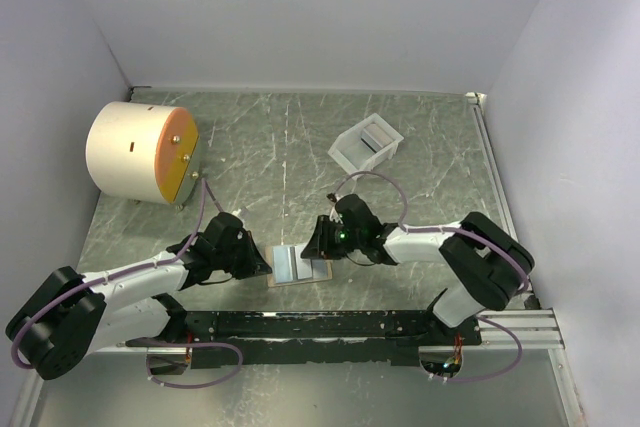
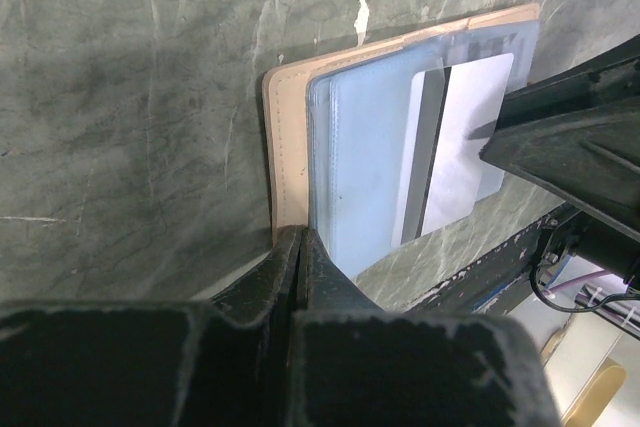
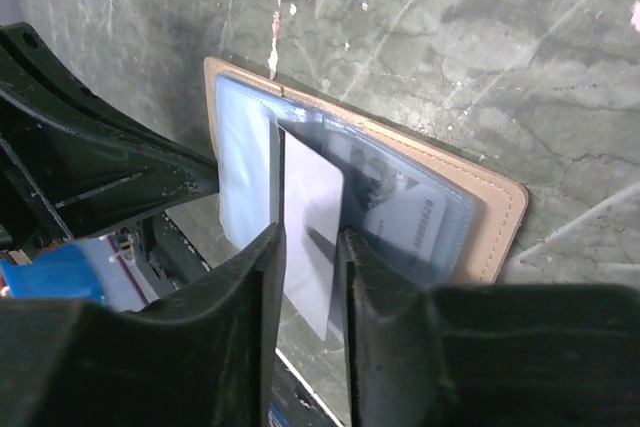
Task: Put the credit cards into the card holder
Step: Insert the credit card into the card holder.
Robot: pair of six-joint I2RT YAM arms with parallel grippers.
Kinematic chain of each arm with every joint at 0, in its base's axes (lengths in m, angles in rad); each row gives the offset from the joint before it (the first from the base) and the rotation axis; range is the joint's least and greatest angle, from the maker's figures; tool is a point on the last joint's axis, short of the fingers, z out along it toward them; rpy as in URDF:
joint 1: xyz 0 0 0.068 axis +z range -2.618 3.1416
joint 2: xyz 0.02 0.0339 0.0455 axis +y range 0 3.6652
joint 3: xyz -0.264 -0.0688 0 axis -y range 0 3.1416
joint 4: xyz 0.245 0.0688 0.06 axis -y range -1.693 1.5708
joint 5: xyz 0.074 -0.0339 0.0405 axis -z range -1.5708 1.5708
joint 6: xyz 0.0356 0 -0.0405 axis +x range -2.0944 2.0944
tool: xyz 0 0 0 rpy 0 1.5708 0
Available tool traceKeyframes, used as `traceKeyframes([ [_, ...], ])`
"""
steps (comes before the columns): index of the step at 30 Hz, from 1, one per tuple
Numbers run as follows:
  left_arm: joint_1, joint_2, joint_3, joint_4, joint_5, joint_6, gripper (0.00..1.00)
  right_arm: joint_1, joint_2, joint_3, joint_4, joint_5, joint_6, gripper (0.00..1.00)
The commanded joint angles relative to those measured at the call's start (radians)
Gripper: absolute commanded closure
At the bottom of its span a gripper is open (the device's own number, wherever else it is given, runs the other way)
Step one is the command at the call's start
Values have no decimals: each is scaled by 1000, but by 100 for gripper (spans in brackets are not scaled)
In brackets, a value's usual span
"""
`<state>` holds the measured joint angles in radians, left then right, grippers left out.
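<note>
The tan wallet (image 1: 298, 267) lies open near the front edge, its light-blue sleeves (image 2: 365, 177) facing up. My left gripper (image 1: 265, 265) is shut on the wallet's left edge (image 2: 285, 137). My right gripper (image 1: 322, 247) is narrowly open, its tips (image 3: 312, 237) over a pale card (image 3: 315, 187) that sticks halfway out of a sleeve; in the left wrist view this card (image 2: 465, 137) shows a dark stripe. Another card (image 3: 410, 222) with printed numbers sits inside a sleeve. The white open box (image 1: 366, 145) stands further back, apart from both grippers.
A large white cylinder with an orange face (image 1: 135, 152) stands at the back left. A black rail (image 1: 320, 325) runs along the near edge, close below the wallet. Grey walls enclose the table on three sides.
</note>
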<state>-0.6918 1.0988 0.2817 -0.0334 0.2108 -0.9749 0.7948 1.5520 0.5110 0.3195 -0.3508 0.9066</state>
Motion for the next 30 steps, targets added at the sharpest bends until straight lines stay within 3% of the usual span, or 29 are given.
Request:
traceKeyframes([
  [1,-6,6,-13,27,1,2,91,10,-48,62,-213,114,-79,68],
  [9,-6,14,-13,41,6,1,91,37,-82,92,-293,139,-90,61],
  [30,-6,-3,-30,47,6,-9,91,115,-10,92,-180,110,-51,58],
])
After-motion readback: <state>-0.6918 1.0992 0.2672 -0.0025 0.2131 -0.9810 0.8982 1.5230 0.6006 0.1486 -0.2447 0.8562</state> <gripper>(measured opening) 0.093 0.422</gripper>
